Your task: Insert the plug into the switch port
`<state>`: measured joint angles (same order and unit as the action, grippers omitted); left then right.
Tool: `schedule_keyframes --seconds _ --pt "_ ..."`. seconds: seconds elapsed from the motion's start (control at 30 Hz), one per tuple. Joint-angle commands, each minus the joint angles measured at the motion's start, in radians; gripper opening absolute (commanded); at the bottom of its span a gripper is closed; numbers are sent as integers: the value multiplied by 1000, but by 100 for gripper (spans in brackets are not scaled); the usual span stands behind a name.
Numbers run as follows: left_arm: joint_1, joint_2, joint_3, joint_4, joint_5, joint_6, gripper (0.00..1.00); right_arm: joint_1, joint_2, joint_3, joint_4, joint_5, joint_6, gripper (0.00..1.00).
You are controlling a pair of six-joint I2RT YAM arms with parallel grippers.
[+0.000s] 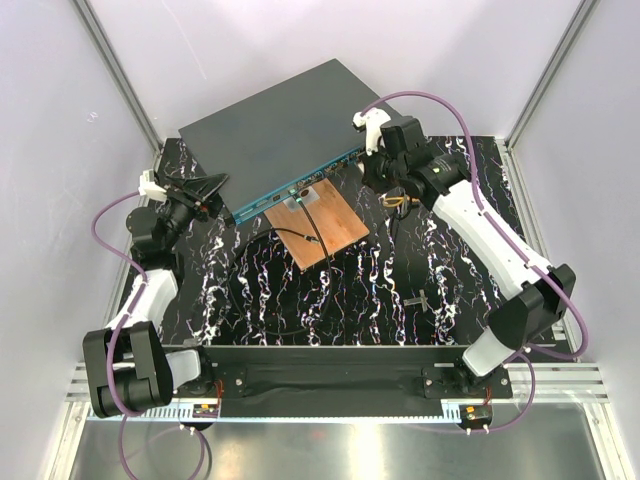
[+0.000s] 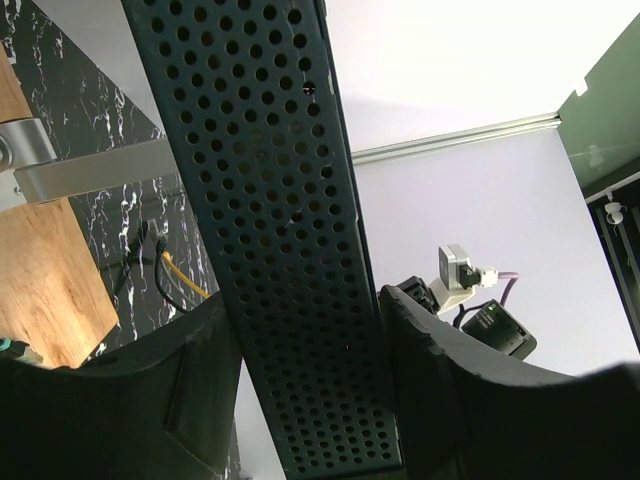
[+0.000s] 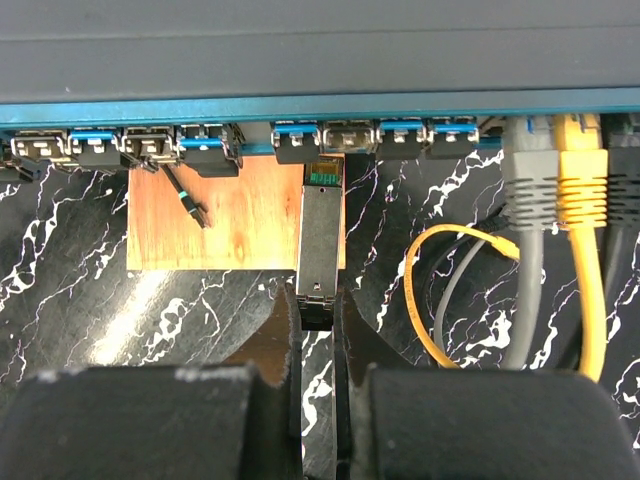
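Presently the right gripper (image 3: 320, 300) is closed tight on the rear end of the plug (image 3: 322, 230). The plug's tip sits just short of the switch (image 3: 300, 50) at twelve o'clock, between two ports. Risk: the tip strikes a port rim and the plug pivots in so narrow a hold. The left gripper (image 2: 305, 330), at nine o'clock, clamps the switch's perforated edge; slippage would let the box skid. Black marbled table (image 1: 400, 290); wooden board (image 3: 230, 220) beneath the plug; pale walls (image 1: 480, 60) around.

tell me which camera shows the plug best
Right wrist view: the silver plug sits centre frame, pinched in the right claw, tip near the switch's port row. In the top view it is too small to make out. The left wrist view shows only the switch's perforated side.
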<state>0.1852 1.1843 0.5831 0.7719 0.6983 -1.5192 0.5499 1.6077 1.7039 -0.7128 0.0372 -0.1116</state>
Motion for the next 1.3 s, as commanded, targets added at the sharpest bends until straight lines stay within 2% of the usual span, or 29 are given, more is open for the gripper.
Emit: schedule_keyframes --seconds 0.0,0.33,0.77,1.27 --pt "-32 -25 61 73 3 68 4 18 9 60 10 21 12 0" --pt "-32 -25 55 72 0 74 0 28 29 100 1 21 13 0" --pt "-33 -26 58 70 -3 73 0 39 29 120 -2 20 7 0" --pt "-33 -23 61 76 -2 68 0 38 49 80 44 96 -28 0"
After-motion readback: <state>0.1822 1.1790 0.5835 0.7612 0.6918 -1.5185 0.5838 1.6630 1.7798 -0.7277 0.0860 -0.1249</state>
